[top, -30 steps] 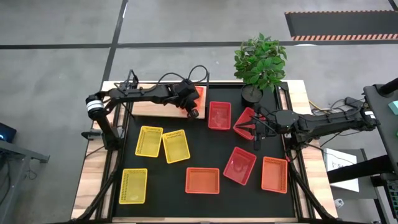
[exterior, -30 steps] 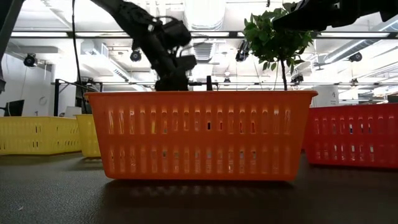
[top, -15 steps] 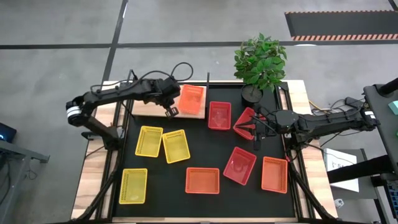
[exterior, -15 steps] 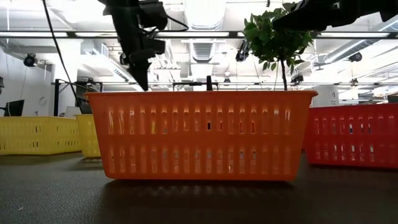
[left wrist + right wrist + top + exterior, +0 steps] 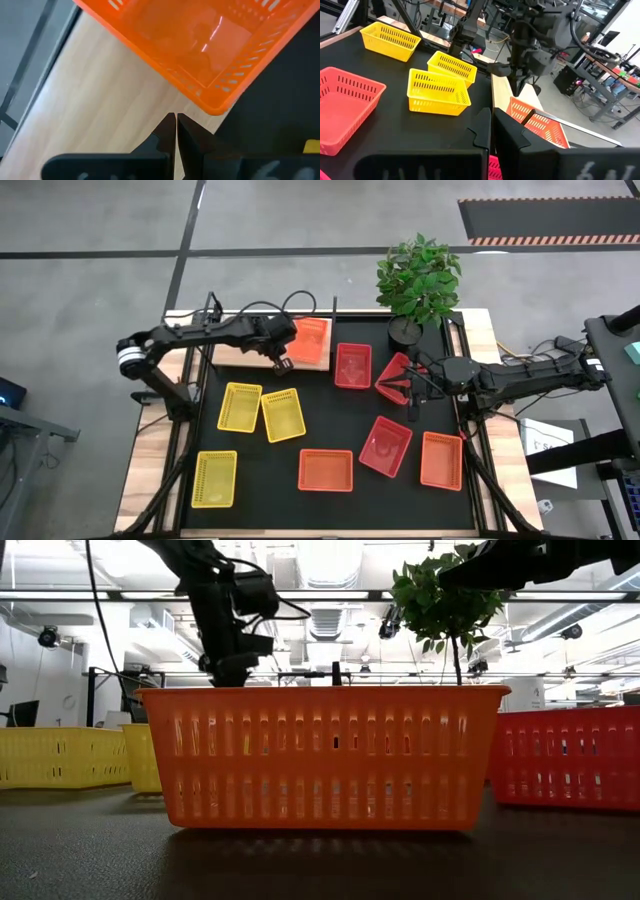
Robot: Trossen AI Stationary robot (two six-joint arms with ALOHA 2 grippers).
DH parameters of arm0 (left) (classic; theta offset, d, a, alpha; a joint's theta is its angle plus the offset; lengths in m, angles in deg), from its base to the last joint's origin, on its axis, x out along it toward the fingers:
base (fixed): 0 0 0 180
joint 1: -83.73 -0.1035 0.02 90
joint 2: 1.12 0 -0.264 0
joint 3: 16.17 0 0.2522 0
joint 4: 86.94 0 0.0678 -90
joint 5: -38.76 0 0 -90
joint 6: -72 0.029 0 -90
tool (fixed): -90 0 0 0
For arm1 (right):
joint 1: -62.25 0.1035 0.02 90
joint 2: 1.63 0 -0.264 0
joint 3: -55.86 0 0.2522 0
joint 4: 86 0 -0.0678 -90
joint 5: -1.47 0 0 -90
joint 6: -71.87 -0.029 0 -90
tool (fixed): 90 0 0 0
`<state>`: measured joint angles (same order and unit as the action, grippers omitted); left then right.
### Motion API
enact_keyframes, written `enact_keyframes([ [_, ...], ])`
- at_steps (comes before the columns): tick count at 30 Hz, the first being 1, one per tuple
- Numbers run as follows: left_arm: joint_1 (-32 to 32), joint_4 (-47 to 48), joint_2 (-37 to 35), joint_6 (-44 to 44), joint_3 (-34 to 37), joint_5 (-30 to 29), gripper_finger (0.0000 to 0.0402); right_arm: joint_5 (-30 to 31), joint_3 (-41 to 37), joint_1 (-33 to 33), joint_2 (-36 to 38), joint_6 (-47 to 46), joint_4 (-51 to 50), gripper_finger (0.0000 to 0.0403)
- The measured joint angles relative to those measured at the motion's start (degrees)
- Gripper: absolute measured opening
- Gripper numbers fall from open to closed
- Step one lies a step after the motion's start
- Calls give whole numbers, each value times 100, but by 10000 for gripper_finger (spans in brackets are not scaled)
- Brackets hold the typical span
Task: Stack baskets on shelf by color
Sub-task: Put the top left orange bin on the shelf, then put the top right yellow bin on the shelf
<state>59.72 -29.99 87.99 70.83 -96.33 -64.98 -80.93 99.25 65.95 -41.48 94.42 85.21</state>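
Left gripper point(image 5: 284, 364) is hovering with fingers pressed together, holding nothing, just off the near corner of the orange basket on the shelf point(image 5: 309, 340). That basket is sitting at the shelf's point(image 5: 240, 354) right end, slightly overhanging the black mat point(image 5: 330, 420).

Beyond the gripper, toward the front: two yellow baskets point(image 5: 262, 411) side by side, a third yellow basket point(image 5: 214, 478) further out.

Right gripper point(image 5: 410, 392) is waiting, also clenched and empty, over the mat's far right, beside a tilted red basket point(image 5: 395, 376).

Judgement: one orange is placed; the next pick is likely another orange, either the front-centre orange basket point(image 5: 326, 470) or the one at front right point(image 5: 441, 460). To do it well: open the fingers before descending, take one wall near its middle, lift clear of neighbours, and line up the corners squarely over the shelved basket so it nests rather than tipping off the overhanging edge.
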Motion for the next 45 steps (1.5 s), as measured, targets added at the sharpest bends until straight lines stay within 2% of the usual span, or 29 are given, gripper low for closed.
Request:
enact_keyframes([
  [10, 22, -323, 108, -49, -11, 473, 0, 0, 0, 1, 0, 23, 0, 9],
  [27, 23, -350, 108, -169, -14, 507, 0, 2, 0, 2, 0, 42, -4, 9],
  [31, 117, -72, -71, -674, -17, 632, 0, 2, 0, 2, 0, 45, -9, 9],
  [36, 594, 326, -569, -1410, -6, 704, 0, 2, 0, 2, 0, 58, -2, 9],
  [45, 2236, 373, -1390, -2259, -19, 720, 0, 5, 57, 1, 0, 48, -2, 9],
])
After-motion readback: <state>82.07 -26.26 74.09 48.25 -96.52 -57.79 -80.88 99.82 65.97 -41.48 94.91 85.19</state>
